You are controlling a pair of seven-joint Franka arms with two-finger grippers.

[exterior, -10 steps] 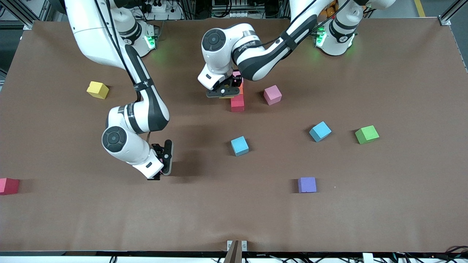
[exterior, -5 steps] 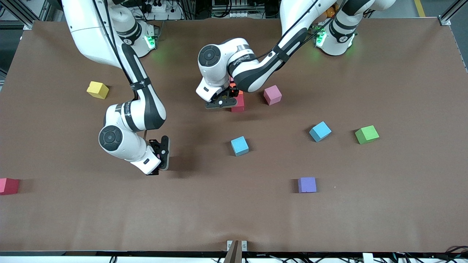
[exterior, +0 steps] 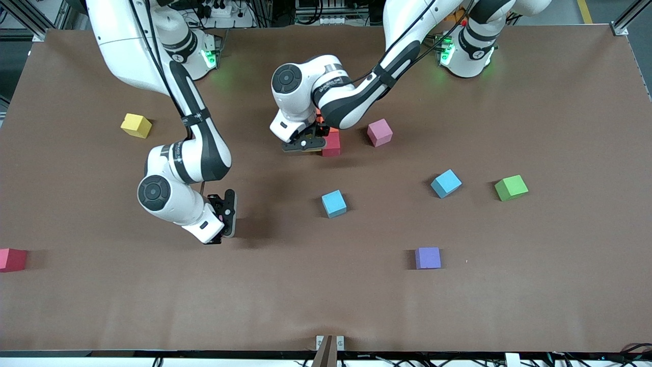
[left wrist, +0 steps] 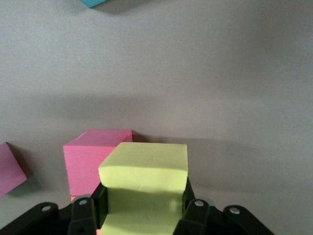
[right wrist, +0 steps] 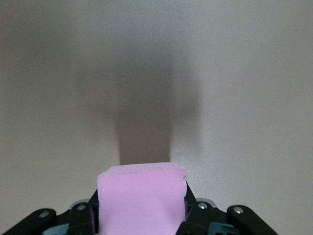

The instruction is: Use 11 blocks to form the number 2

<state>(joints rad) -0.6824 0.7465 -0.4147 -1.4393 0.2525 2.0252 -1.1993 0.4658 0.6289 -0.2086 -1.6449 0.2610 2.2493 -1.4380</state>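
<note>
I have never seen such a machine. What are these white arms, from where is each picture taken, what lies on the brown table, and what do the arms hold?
These are two robot arms, each ending in a two-finger end effector. The wide picture comes from a high camera facing the robots; the two close pictures come from cameras on the arms' wrists. On the table lie loose cubes: a yellow cube, a pink cube, two light blue cubes, a green cube, a purple cube and a red cube at the edge. The left end effector, low beside a pink-red cube, holds a pale yellow cube. The right end effector, over bare table, holds a light pink cube.
</note>
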